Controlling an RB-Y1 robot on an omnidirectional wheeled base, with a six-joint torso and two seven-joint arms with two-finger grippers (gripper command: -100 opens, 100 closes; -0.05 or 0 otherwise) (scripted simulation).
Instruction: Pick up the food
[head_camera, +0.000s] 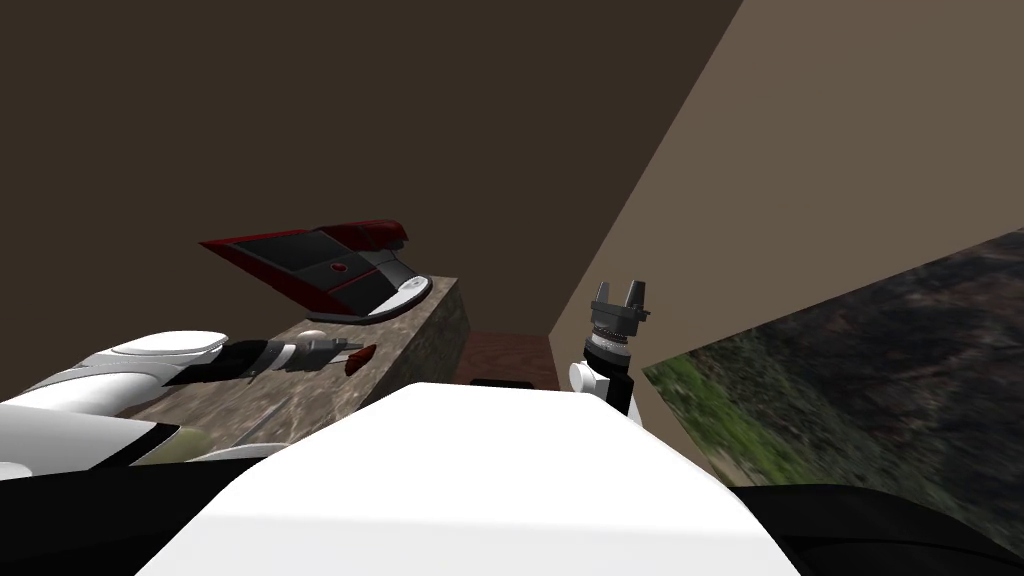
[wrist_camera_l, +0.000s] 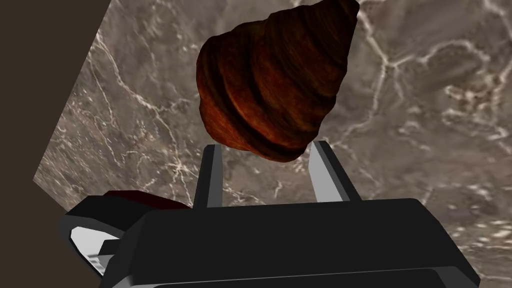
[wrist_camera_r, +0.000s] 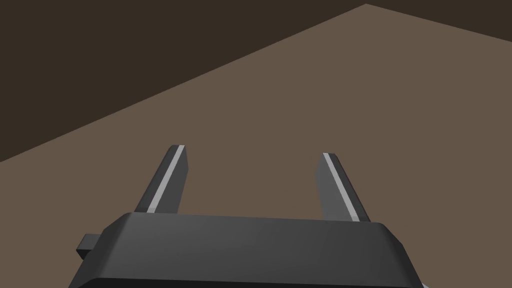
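The brown croissant (wrist_camera_l: 270, 80) is seen over the marbled counter (wrist_camera_l: 425, 125), near its edge. Its broad end is just beyond the open fingertips of the left gripper (wrist_camera_l: 267, 147); whether it is lifted cannot be told. The right gripper (wrist_camera_r: 252, 152) is held upright, well apart from the counter, its fingers spread open

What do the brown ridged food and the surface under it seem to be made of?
The dark brown ridged cone-shaped pastry looks like baked dough with a slightly glossy crust: stepped bands, as on a croissant. The grey-brown counter top looks like marble or an imitation: pale branching veins.
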